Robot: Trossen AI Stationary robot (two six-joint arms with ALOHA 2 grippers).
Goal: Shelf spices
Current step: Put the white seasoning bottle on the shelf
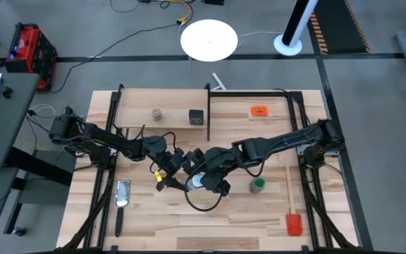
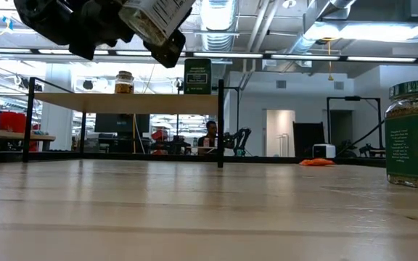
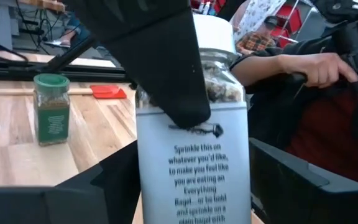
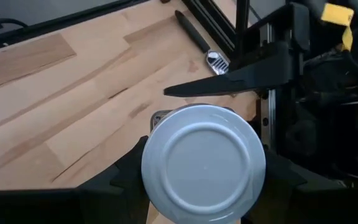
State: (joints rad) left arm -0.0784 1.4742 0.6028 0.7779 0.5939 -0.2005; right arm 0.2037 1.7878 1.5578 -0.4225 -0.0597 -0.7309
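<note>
Clear jar with white lid (image 1: 197,181) held off the surface (image 1: 210,226) near its middle, pinched by the right pincer only. Left pincer (image 1: 177,174) open around the jar's labelled body (image 3: 191,180); right pincer (image 4: 204,163) clamped either side of the white lid (image 4: 202,163). Seen from table height, jar (image 2: 154,18) tilted, well above the wood.

Green-lidded jar (image 1: 257,185) upright on the surface, just to the right of the right pincer, apart from it; also at far right of the low view (image 2: 414,134). Red-headed spatula (image 1: 292,212) along the right edge; a grater-like tool (image 1: 122,197) on the left side.

Farther back: shelf (image 1: 161,116) at the rear left, carrying brownish jar (image 1: 157,114) and black tin (image 1: 197,117), both upright, apart from each other. Orange tag (image 1: 259,110) flat at rear right.
</note>
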